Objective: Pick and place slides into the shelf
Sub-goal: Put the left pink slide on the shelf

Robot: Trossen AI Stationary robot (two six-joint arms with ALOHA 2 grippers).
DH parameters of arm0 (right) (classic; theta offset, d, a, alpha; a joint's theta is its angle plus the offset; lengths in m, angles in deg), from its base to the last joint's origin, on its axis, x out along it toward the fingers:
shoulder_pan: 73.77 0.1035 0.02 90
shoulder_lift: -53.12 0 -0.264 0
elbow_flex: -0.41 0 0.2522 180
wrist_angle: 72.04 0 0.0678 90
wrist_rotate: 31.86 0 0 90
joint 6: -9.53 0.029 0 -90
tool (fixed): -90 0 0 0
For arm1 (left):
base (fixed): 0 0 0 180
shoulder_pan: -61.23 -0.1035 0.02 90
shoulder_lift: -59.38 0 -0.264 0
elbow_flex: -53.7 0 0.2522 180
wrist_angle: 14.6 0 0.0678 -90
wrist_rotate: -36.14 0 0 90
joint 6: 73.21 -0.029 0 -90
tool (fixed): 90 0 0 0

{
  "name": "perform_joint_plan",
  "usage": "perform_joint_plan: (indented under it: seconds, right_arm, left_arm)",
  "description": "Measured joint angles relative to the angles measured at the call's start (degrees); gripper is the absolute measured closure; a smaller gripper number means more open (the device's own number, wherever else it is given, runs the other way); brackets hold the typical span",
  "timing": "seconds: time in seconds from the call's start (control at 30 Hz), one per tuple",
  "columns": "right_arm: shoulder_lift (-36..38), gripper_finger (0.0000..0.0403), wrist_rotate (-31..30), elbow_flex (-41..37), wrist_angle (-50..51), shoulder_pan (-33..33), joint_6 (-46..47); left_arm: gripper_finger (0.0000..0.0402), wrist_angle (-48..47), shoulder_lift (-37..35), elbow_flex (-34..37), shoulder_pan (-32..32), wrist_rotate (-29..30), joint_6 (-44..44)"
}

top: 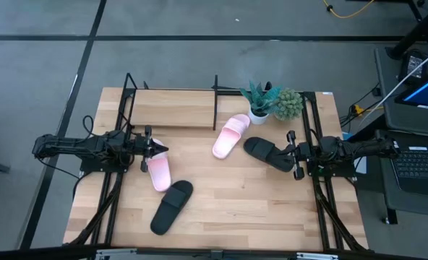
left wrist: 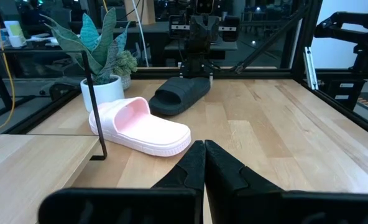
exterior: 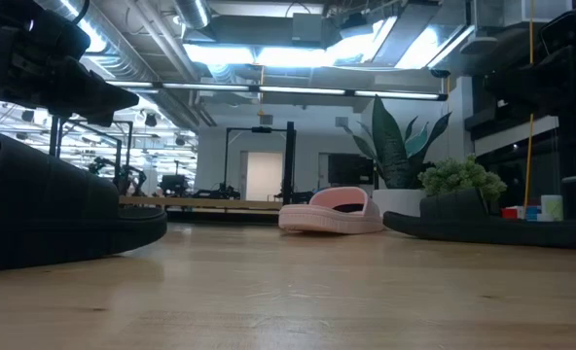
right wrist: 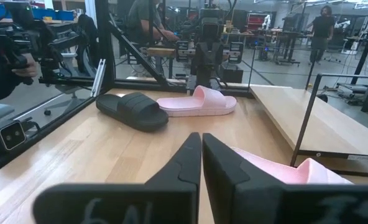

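My left gripper [top: 159,149] [left wrist: 204,163] is shut and holds nothing. It stands over the far end of a pink slide [top: 159,173] [right wrist: 197,103]. A black slide [top: 172,206] [right wrist: 133,110] lies flat toward the near edge. The second pink slide [top: 230,136] [left wrist: 140,128] lies at the table's middle, near the shelf. My right gripper [top: 292,154] [right wrist: 201,158] is shut and empty, beside the right end of the other black slide [top: 266,152] [left wrist: 181,94]. The shelf [top: 172,114], black rods on a light wooden base, stands at the far left and holds no slides.
Two potted plants [top: 261,101] [top: 288,104] stand at the far edge, right of the shelf. Black side rails [top: 319,180] run along both table sides. Bare wood [top: 250,209] lies toward the near right. People [right wrist: 148,25] show in the room beyond.
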Motion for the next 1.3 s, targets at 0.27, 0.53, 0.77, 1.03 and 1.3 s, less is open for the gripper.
perform_joint_plan:
  seconds: [0.27,0.53,0.77,1.03,1.3]
  right_arm:
    - [0.00,0.0384,0.00,0.01,-0.01,0.00,0.00]
    - [0.00,0.0384,0.00,0.00,-0.01,0.01,-0.63]
    - [0.00,0.0384,-0.17,0.01,-0.01,0.00,-3.04]
    - [0.00,0.0384,-0.20,-0.01,-0.03,0.00,-2.75]
    - [0.00,0.0384,-0.20,0.01,-0.03,0.00,-1.03]
  left_arm:
    - [0.0401,0.02,0.00,0.00,0.00,0.42,0.00]
    - [0.0401,0.13,0.00,0.00,0.00,1.27,0.00]
    - [0.0401,3.12,0.00,-0.58,0.03,1.27,4.12]
    - [0.0401,0.37,-0.02,-4.96,0.03,1.68,5.81]
    - [0.0401,-13.22,-0.01,-10.87,0.02,11.84,5.71]
